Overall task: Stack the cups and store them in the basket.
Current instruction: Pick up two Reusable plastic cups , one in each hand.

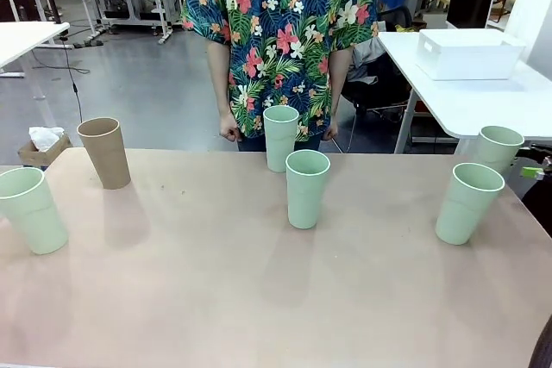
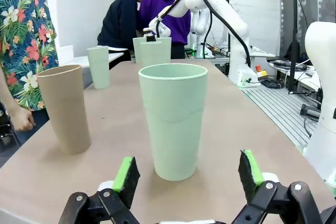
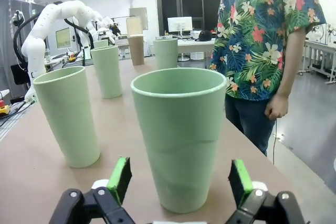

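Note:
Six cups stand upright and apart on the table: a tan cup and a mint cup at the left, two mint cups in the middle, two more at the right. My left gripper is open, low over the table, with the left mint cup just ahead of its fingers and the tan cup beside it. Open as well, my right gripper faces the far-right mint cup. The white basket sits on a separate white table at the back right.
A person in a floral shirt stands at the far edge, hands down by the sides. The wide stretch of table nearest the robot is bare. Beyond the right edge, a gap separates this table from the white table.

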`<state>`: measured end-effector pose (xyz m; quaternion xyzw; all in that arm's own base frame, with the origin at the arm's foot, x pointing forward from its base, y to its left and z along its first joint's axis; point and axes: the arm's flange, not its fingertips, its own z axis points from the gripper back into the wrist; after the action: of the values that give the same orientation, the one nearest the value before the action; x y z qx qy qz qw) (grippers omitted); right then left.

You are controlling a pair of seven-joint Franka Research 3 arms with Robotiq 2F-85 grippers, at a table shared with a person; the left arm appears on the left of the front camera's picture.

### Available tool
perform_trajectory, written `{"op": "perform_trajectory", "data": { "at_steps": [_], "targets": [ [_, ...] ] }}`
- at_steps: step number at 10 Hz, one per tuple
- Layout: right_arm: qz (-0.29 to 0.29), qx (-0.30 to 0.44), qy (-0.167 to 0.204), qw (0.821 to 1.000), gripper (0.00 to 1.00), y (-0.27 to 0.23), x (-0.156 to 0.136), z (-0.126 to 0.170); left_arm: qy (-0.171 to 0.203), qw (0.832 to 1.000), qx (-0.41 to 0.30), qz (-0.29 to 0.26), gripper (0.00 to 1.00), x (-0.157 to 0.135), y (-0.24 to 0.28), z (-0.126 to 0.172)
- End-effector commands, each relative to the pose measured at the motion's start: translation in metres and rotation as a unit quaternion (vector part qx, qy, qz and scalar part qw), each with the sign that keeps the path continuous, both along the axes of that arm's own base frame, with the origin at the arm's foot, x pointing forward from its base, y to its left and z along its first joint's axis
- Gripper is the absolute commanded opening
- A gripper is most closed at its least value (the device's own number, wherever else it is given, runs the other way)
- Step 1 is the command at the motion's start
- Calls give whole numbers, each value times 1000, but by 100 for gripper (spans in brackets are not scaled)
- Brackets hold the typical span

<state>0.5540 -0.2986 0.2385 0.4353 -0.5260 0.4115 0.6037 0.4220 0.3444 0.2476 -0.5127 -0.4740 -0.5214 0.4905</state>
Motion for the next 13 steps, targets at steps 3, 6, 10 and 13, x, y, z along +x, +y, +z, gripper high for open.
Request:
{"op": "perform_trajectory", "data": {
  "at_steps": [3, 6, 10, 13],
  "targets": [
    [-14, 12, -9, 1000, 100, -3, 11, -1, -23, 999, -17, -31, 100, -2, -6, -11],
    [-20, 17, -11, 1000, 100, -3, 8, -2, -20, 1000, 4, -8, 100, -5, -34, -16],
    [-26, 25, -11, 999, 100, 1, 11, -5, 4, 1000, 6, 6, 100, -10, -68, -21],
    [-16, 20, -5, 1000, 100, 8, 14, -11, 9, 1000, 5, 12, 100, -9, -83, -25]
  ]
}}
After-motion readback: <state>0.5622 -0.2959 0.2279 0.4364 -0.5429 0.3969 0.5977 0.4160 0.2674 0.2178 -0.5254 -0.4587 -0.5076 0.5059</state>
